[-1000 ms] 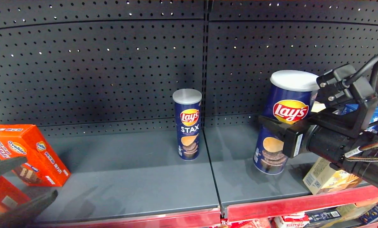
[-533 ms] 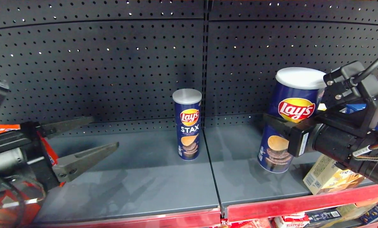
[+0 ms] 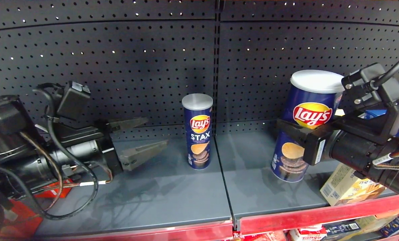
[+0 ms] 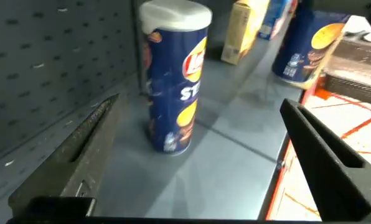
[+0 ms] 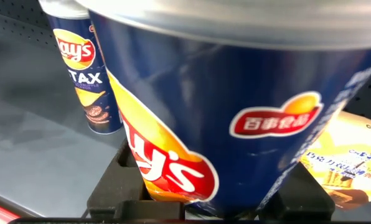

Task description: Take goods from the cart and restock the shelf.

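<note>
The tall blue Lay's can [image 3: 308, 127] is clamped round its middle in the right claw [image 3: 298, 134], leaning with its white lid toward the wrist. Its base sits low over the grey shelf [image 3: 152, 194]; we cannot tell whether it touches. In the right wrist view the held can [image 5: 235, 112] presses close between the dark jaws.

Well off to that claw's left stands a 2nd, slimmer Lay's Stax can [image 3: 198, 132], upright near the pegboard back [image 3: 119, 67]. The left claw [image 3: 156, 131] is spread wide and carries nothing, its tips aimed at this can and stopping just short of it. From the left wrist that can [image 4: 173, 81] stands ahead between the 2 fingers. A yellow carton [image 3: 346, 187] lies under the right wrist.

Over the last second the left arm has swung in from the near left edge and now covers the orange box there. The held can has only drifted slightly outward and up, then stopped. We judge that placing has paused while the left claw comes to steady or shift the standing can.
</note>
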`<state>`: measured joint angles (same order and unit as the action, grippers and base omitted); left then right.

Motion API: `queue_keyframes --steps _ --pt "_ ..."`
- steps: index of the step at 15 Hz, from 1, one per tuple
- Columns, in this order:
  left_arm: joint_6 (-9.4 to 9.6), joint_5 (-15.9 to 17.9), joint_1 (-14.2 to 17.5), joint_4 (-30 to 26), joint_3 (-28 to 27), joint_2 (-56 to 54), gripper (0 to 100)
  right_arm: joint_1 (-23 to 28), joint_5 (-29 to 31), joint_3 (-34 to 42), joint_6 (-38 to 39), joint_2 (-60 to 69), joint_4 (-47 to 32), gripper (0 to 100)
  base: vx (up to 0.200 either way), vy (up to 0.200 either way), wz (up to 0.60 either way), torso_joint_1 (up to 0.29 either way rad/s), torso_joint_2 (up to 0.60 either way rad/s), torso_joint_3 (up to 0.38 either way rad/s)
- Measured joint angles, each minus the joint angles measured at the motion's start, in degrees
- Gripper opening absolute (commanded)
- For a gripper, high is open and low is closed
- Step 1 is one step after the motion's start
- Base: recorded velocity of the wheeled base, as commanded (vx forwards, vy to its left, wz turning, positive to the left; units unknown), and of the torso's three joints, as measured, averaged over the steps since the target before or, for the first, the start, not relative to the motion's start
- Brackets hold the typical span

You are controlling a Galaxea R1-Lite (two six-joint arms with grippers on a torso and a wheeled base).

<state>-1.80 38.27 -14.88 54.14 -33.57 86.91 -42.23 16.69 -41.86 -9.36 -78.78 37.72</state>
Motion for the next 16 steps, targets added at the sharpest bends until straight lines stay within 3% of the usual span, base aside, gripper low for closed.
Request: queue_keyframes --steps 3,5,8,16 --pt "-0.2 0.4 -2.3 7.9 -0.3 6.1 100 -0.1 -0.1 -0.1 0.0 0.0 0.0 0 0.0 0.0 0.0 0.0 0.0 0.0" --pt "-0.22 1.3 -3.0 10.3 -1.3 9.4 100 -0.2 0.0 0.1 0.0 0.0 0.0 0 0.0 0.0 0.0 0.0 0.0 0.0" --pt "-0.22 2.2 -2.8 11.1 -4.8 13.7 100 -0.1 0.0 0.0 0.0 0.1 0.0 0 0.0 0.0 0.0 0.0 0.0 0.0" --pt "-0.11 10.8 1.1 11.2 -13.0 20.8 100 0.0 -0.1 -0.2 0.0 0.1 0.1 0 0.0 0.0 0.0 0.0 0.0 0.0"
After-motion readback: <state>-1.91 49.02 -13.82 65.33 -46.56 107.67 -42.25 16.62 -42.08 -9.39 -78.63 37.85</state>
